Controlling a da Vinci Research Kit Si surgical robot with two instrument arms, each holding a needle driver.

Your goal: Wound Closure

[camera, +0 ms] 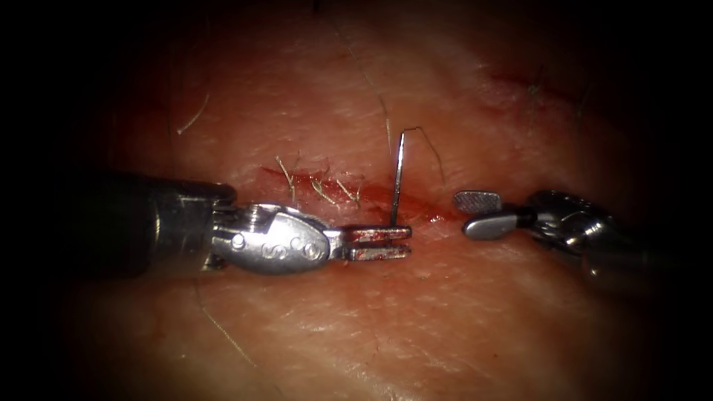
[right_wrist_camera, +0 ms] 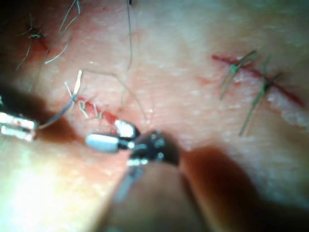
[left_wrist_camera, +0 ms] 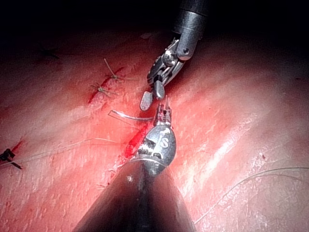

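Left tool (camera: 386,243) pinches needle (camera: 398,178) at its base, standing clear above the cut (camera: 349,193); right tool (camera: 481,213) spread, empty. Mid-stitch; needs regrasping, I judge.

Dark shafts (camera: 111,223), silver wrists (round rivets)

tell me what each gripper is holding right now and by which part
The left gripper holds the needle near one end, the rest standing up clear of the tissue by the cut. The right gripper is open, holding nothing.
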